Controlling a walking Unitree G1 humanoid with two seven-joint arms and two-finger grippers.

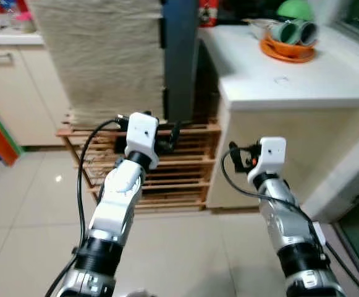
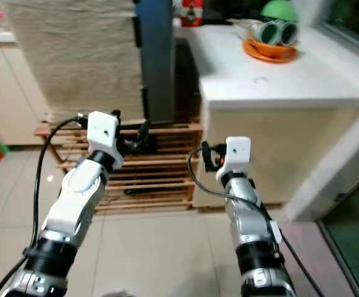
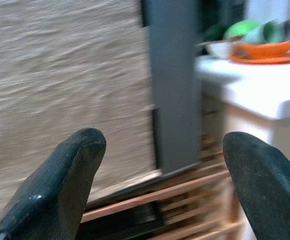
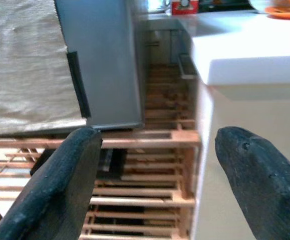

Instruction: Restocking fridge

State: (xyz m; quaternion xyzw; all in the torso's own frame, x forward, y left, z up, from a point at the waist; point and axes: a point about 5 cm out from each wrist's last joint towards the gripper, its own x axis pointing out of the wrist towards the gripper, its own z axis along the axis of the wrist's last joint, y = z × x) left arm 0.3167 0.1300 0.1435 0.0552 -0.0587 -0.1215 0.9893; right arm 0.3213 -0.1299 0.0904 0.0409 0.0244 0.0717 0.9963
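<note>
Both arms are reaching forward toward the fridge [image 1: 180, 62], which is standing at 12 o'clock on a wooden rack [image 1: 167, 167] on the floor, its front partly covered by a beige cloth [image 1: 105, 55]. Left end effector [image 3: 159, 190] is holding its fingers wide apart with nothing between them; right end effector [image 4: 169, 185] is likewise spread wide and carrying nothing.

Judging the step as an approach to the fridge: keeping both end effectors level and clear of the rack slats and the table [image 1: 290, 86] edge at 2 o'clock is looking wise, and no door handle is showing clearly yet.

Count: one fridge, one rack, one cloth, one table, one orange plate [image 1: 288, 51] with two cups [image 1: 293, 31] lying on it, one green round thing [image 1: 295, 8] behind.
</note>
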